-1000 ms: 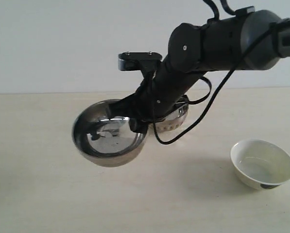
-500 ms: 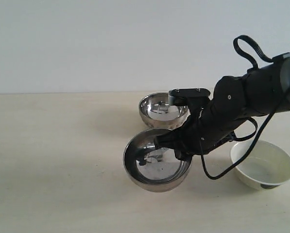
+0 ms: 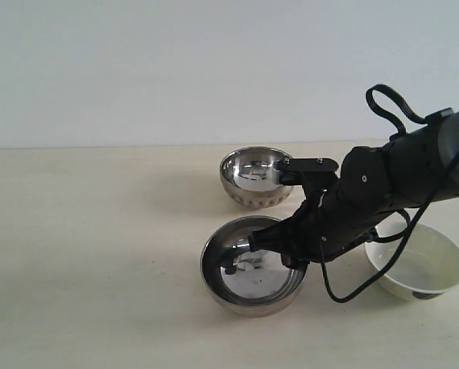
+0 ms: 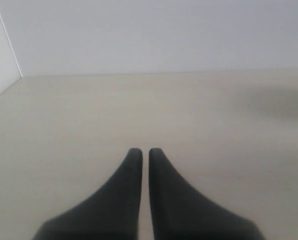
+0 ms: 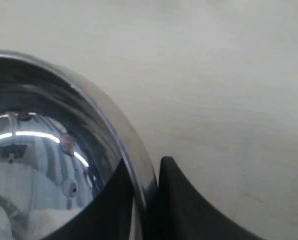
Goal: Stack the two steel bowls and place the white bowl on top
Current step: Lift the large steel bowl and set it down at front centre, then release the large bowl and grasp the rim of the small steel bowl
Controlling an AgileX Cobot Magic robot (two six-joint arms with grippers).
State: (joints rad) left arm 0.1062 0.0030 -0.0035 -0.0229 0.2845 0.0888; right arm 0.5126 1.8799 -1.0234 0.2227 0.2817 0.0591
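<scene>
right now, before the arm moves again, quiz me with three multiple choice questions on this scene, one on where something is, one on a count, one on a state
1. In the exterior view, where is the dimpled steel bowl relative to the wide steel bowl?
A. behind it, apart from it
B. nested inside it
C. stacked on a white bowl

2. How many bowls show in the exterior view?
A. one
B. two
C. three

3. What is the right gripper doing?
A. hanging open over bare table
B. clamped on the wide steel bowl's rim
C. holding a spoon

Answers:
1 A: a strip of table shows between the two steel bowls.
2 C: there are two steel bowls plus the white bowl.
3 B: the right wrist view shows one finger inside the rim and one outside it.
</scene>
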